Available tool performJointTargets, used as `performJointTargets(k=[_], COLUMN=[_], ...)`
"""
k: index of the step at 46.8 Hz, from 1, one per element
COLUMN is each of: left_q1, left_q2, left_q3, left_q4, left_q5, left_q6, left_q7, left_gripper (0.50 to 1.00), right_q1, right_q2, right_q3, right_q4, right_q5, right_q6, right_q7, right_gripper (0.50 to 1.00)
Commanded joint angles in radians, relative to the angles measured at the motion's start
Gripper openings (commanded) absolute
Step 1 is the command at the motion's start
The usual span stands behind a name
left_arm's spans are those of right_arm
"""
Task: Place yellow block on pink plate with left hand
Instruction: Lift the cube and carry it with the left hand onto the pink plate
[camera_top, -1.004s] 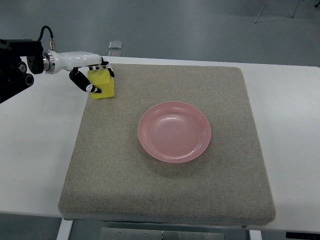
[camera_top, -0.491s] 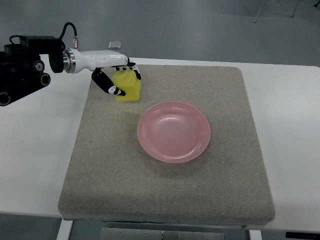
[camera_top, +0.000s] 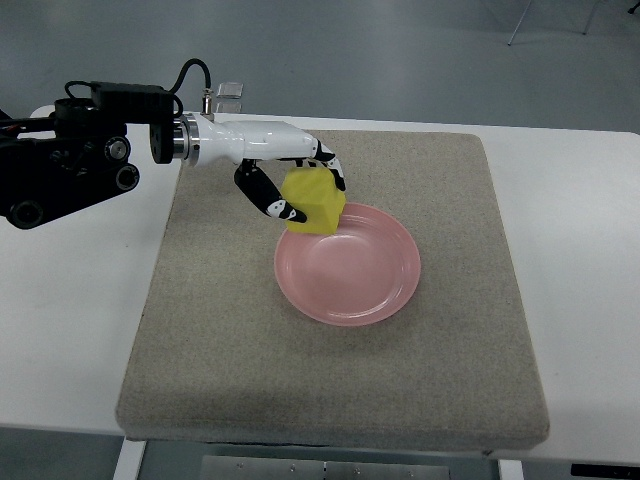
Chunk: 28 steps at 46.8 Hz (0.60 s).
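The yellow foam-like cube (camera_top: 314, 201) is being grasped by the left robot hand (camera_top: 290, 190), its black-tipped fingers (camera_top: 262, 192) being wrapped around the cube's sides. The cube is being held over the ten o'clock rim of the shallow round pink plastic plate (camera_top: 348, 263), which is resting near the centre of the grey felt mat (camera_top: 340, 380) on the white worktop (camera_top: 70, 300). The cube is clear of the rim, not touching it. The right robot hand is not being shown.

Risks are being judged as follows. If released here, the cube is likely to be tipped off the sloping rim onto the mat. If lowered here, the rim could be struck and the plate shifted or tilted.
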Motion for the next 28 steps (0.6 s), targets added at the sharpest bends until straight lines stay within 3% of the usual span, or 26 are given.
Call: performJointTargets(k=[1,28], left_q1=[0.000,0.011], left_q2=[-0.025,-0.090], left_q3=[0.003,0.038], left_q4=[0.000,0.015], left_q5=[0.003,0.015], left_q6=[0.000,-0.002], left_q7=[0.000,0.000], left_gripper=[0.500,0.500], right_q1=[0.000,0.000], right_q2=[0.000,0.000], right_q3=[0.000,0.000], right_q4=[0.000,0.000], right_q5=[0.000,0.000], right_q6=[0.000,0.000], right_q7=[0.000,0.000], right_gripper=[0.924,0.924])
